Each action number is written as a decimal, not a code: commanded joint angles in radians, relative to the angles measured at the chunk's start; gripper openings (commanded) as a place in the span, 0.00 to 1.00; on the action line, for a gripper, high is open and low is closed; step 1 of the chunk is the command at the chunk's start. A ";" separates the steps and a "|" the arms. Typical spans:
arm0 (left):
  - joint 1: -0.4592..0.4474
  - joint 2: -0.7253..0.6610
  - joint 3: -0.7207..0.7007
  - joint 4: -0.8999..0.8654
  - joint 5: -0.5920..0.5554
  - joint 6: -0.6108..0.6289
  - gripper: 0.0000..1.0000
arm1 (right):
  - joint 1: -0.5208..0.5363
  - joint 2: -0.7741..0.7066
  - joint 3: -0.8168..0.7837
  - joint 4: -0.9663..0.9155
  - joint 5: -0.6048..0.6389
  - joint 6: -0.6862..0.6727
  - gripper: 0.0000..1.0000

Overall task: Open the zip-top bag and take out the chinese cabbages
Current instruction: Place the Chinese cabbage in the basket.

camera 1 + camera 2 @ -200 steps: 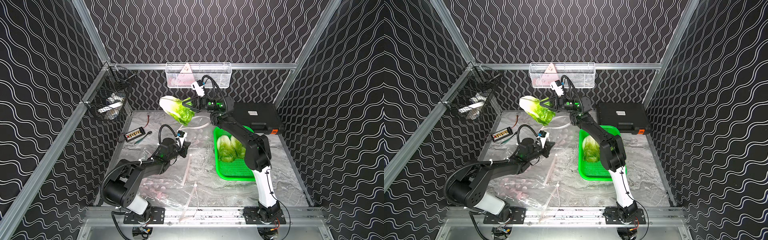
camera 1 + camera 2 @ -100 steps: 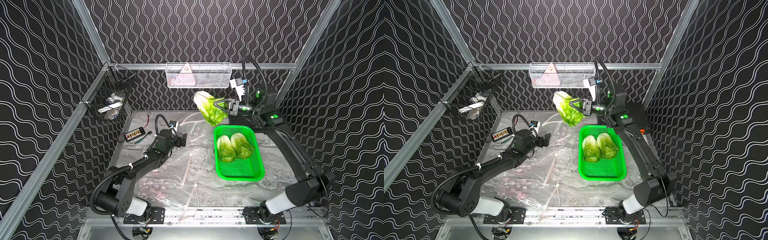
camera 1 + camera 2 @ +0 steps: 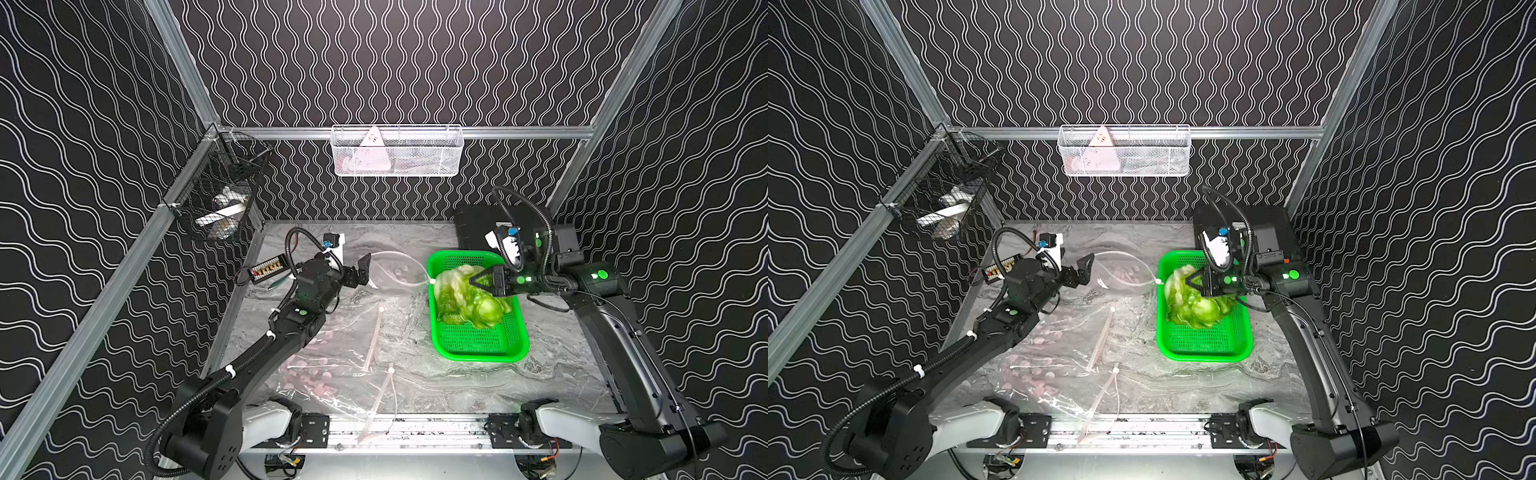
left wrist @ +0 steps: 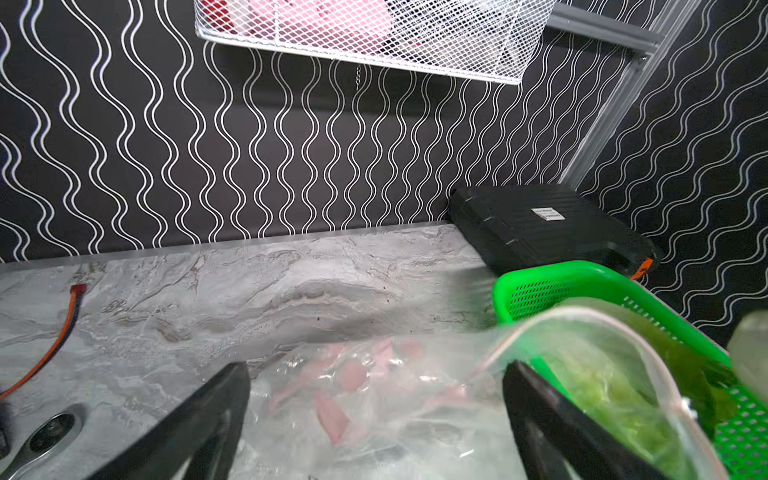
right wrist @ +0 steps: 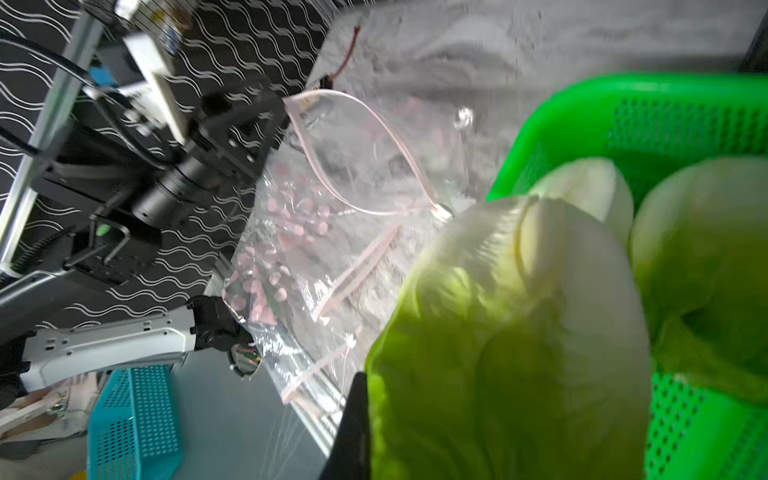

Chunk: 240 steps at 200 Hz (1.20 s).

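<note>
Bright even overhead light, glare on zip-top bag (image 3: 338, 374), wrist views motion-blurred, close-up chinese cabbage (image 5: 519, 332) unfocused

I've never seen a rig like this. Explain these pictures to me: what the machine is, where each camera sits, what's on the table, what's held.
This is a robot with two black arms fixed at the table's front edge, each ending in a two-fingered gripper. Two pictures look down on the whole scene from overhead. The other two come from cameras on the arms' wrists. On the grey table lie clear zip-top bags, a green basket and a black case. The left gripper is open and empty, near one bag's open mouth. The right gripper is shut on a cabbage at the basket, where more cabbage lies.
</note>
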 commanded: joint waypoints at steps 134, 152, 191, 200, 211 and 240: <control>0.000 -0.142 0.040 -0.196 -0.076 -0.063 0.99 | -0.004 0.248 -0.198 -0.054 0.125 0.013 0.45; 0.000 -0.142 0.045 -0.199 -0.062 -0.062 0.99 | -0.004 0.252 -0.169 -0.073 0.282 0.041 0.63; 0.000 -0.121 0.047 -0.162 0.010 -0.098 0.99 | -0.006 0.211 -0.048 -0.088 0.542 0.089 0.63; 0.000 -0.116 0.051 -0.157 0.028 -0.107 0.99 | -0.006 0.206 -0.012 -0.076 0.532 0.097 0.57; 0.002 -0.111 0.058 -0.156 0.048 -0.112 0.99 | -0.006 0.203 0.022 -0.050 0.476 0.113 0.45; 0.001 -0.110 0.073 -0.191 0.056 -0.097 0.99 | -0.004 0.210 -0.035 0.095 0.190 0.157 0.18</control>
